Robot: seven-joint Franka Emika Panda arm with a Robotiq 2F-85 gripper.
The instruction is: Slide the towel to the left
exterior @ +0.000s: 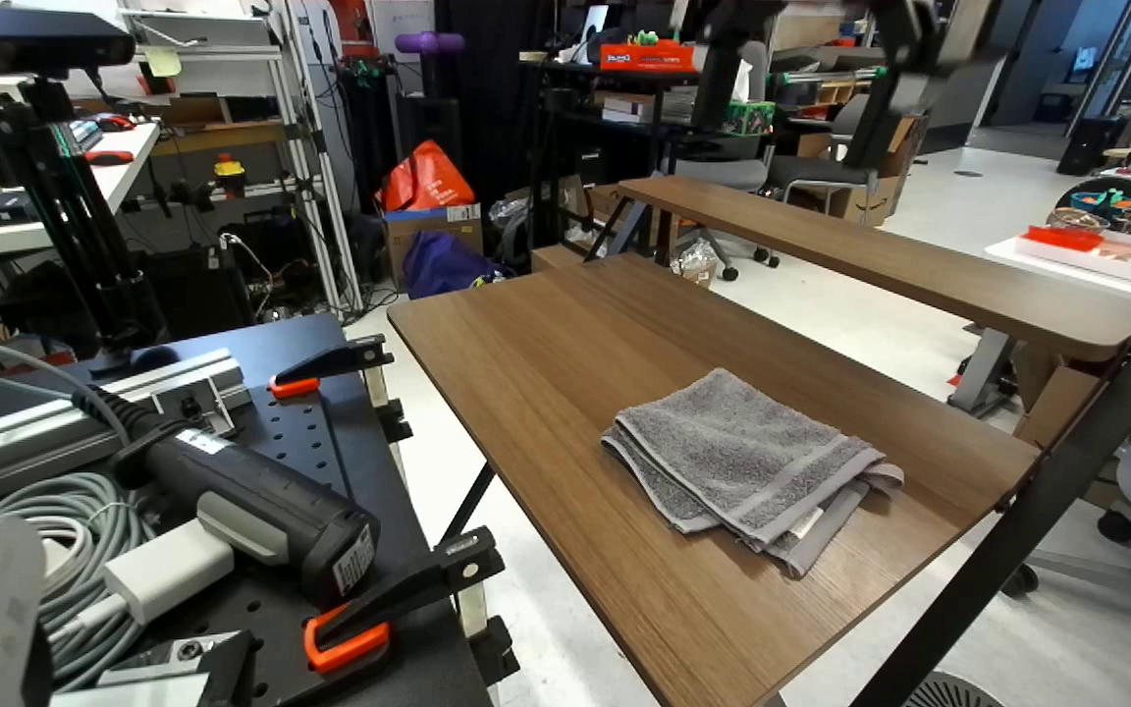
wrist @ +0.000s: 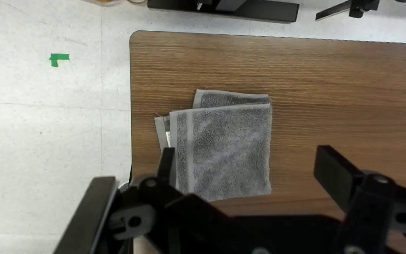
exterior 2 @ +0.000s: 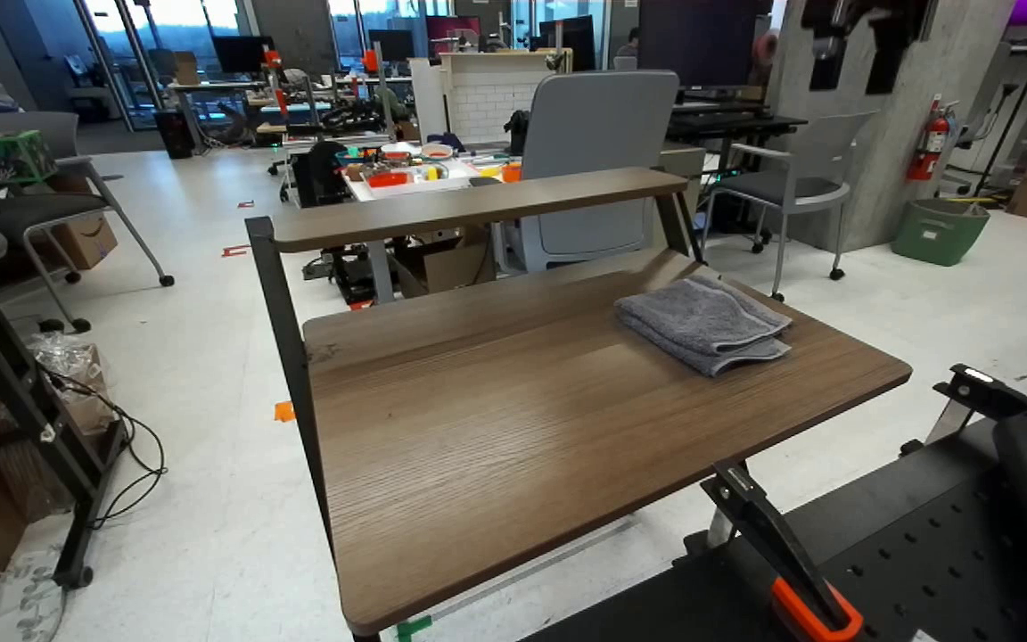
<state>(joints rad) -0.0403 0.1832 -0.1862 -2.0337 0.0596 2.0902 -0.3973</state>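
Observation:
A folded grey towel [exterior: 747, 452] lies flat on the brown wooden table [exterior: 526, 334]. It sits near one end of the table, and it also shows in an exterior view [exterior 2: 705, 323]. In the wrist view the towel [wrist: 229, 148] lies below the jaws, with a small white tag at its left side. My gripper [wrist: 246, 151] is open and empty, its fingers wide apart. The left finger overlaps the towel's left edge in the picture, and the right finger is over bare wood. In both exterior views the gripper [exterior: 786, 133] [exterior 2: 853, 82] hangs high above the table, apart from the towel.
A raised wooden shelf [exterior: 880, 260] runs along one long side of the table on dark metal legs. A black bench [exterior 2: 906, 535] with orange-tipped clamps [exterior: 350, 638], cables and a black tool stands along the opposite side. A grey chair [exterior 2: 598, 169] stands behind the shelf.

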